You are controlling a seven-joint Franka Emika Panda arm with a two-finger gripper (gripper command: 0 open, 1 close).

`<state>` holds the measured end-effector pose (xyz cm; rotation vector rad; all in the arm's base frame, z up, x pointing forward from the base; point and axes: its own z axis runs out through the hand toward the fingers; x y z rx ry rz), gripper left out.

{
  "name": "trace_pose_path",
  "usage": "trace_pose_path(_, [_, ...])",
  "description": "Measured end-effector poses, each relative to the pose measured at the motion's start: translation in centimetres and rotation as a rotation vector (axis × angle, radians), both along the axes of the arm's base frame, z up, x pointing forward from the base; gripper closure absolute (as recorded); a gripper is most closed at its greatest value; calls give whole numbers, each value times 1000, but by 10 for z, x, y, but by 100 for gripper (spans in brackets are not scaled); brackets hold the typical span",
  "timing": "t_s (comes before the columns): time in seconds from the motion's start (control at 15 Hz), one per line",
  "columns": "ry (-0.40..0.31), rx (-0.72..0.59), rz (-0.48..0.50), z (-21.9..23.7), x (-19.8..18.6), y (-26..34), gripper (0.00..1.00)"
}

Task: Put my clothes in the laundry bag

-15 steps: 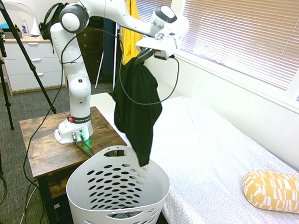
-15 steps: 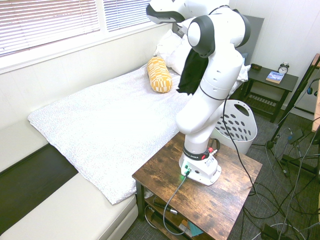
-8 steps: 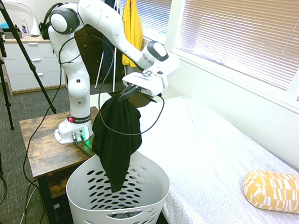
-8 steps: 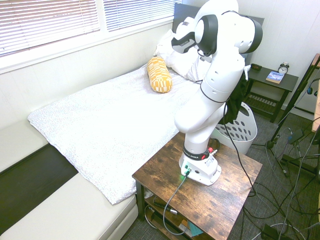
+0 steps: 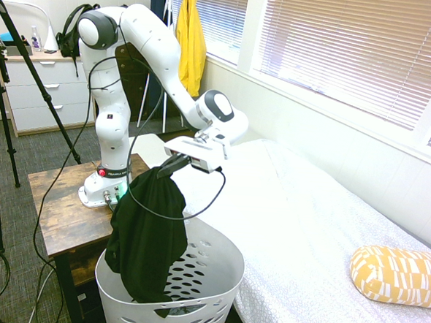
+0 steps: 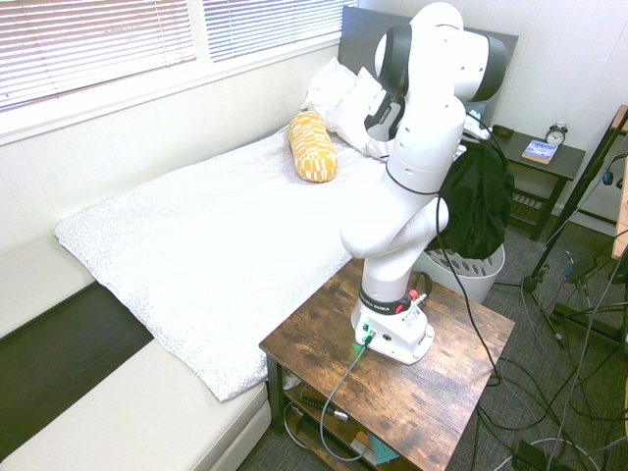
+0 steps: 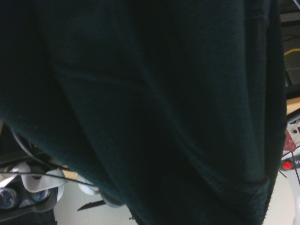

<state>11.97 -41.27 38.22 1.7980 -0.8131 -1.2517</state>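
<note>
Gripper (image 5: 173, 164) is closed on the top of the black garment (image 5: 146, 234), which hangs in folds below it. Compared with a second ago, the hand sits lower and nearer the arm's base (image 5: 105, 188). The garment, earlier hanging high with its tip about at the far rim, now has its lower end down inside the mouth of the white laundry basket (image 5: 223, 268), below the hand. Part of the cloth appears to lie across the rim on the side nearest the wooden table (image 5: 58, 221); whether it touches there cannot be confirmed.

Finding: transport appears complete, release is outstanding. Carriage seems slightly off centre, towards the table side. Recommended: shift the hand towards the basket's middle, lower further, then let go. Risk: if dropped from here, the soft fabric may drape over the rim and slide outside.
</note>
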Motion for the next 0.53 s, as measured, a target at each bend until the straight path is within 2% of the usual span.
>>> trace_pose_path(0.2, [-3,-1,7,-31,-6,-3,0])
trace_pose_path(0.53, [5,-6,19,-41,-1,-3,0])
